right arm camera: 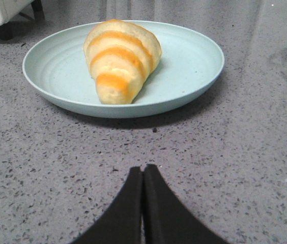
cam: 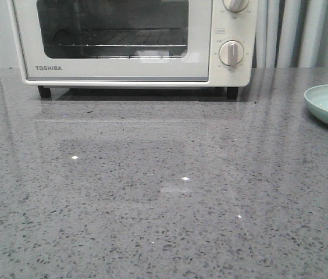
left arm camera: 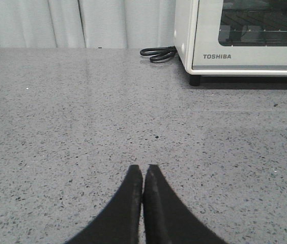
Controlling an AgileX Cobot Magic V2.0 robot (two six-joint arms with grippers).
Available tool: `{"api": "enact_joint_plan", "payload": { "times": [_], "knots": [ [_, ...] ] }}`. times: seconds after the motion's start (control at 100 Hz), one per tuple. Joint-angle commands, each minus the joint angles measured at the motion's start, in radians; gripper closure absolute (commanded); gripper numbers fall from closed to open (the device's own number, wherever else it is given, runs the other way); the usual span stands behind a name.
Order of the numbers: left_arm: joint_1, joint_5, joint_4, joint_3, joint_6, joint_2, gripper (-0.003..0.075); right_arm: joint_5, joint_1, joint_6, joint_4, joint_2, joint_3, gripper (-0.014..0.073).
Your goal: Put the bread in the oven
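Room: pale curtains hang behind a grey speckled table (cam: 152, 192) that carries everything.
Oven: the oven (cam: 129, 40) stands at the far side of the table, its glass door shut; a wire rack shows through the window, and two knobs sit on its right panel.
Cord: a black cord (left arm camera: 159, 53) lies coiled just beside the oven's left side.
Plate: a pale teal plate (right arm camera: 194, 61) sits at the table's right edge in the front view, well apart from the oven.
Bread: the bread (right arm camera: 120, 58) lies on the plate, untouched; in the front view only a yellow sliver of it shows at the frame edge.
Left claw: the left claw (left arm camera: 143, 175) has its fingers pressed together, holding nothing, low over bare table and pointed towards the oven's left corner.
Right claw: the right claw (right arm camera: 143, 175) is likewise closed and empty, near the plate and aimed at the bread, but not touching either.
Progress: nothing appears done yet. The door still needs opening, the bread picking up and setting on the rack; the whole task lies ahead.
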Motion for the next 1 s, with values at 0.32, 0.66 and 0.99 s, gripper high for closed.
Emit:
{"api": "enact_joint_plan", "payload": {
  "times": [0.32, 0.66, 0.99],
  "knots": [
    [-0.003, -0.079, -0.011, 0.02, -0.007, -0.025, 0.0742, -0.021, -0.004, -0.003, -0.004, -0.021, 0.027, 0.0661],
    [-0.003, -0.088, -0.018, 0.02, -0.007, -0.025, 0.0741, -0.099, -0.004, 0.01, 0.018, -0.021, 0.027, 0.0661],
    [-0.003, -0.162, -0.096, 0.02, -0.007, -0.025, 0.0742, -0.643, -0.004, 0.015, 0.092, -0.021, 0.025, 0.0661]
  ]
}}
